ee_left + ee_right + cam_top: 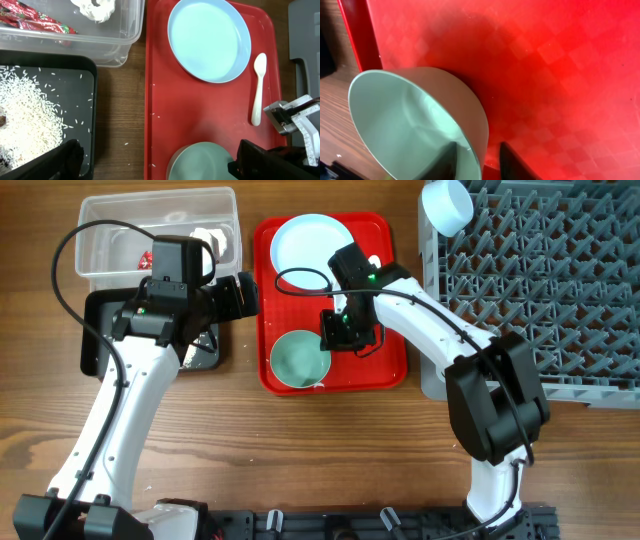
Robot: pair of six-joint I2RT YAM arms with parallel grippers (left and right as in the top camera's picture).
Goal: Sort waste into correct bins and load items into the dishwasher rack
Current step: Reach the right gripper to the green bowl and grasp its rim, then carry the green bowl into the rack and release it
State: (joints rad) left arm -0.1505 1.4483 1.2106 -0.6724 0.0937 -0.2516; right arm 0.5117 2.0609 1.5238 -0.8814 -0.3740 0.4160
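One firm pinch is all that's needed here tbh: with the right tool (476,161) spread astride the rim of the mint-green bowl (410,120), sat in the near-left corner of the red tray (570,75), the wall should be squeezed squarely before anything gets lifted toward the dishwasher rack (540,280).

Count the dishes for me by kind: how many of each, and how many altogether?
Plates: 1, the plate on the tray
Bowls: 2, the green bowl on the tray and the blue bowl on the rack
Spoons: 1, the spoon on the tray
Total: 4
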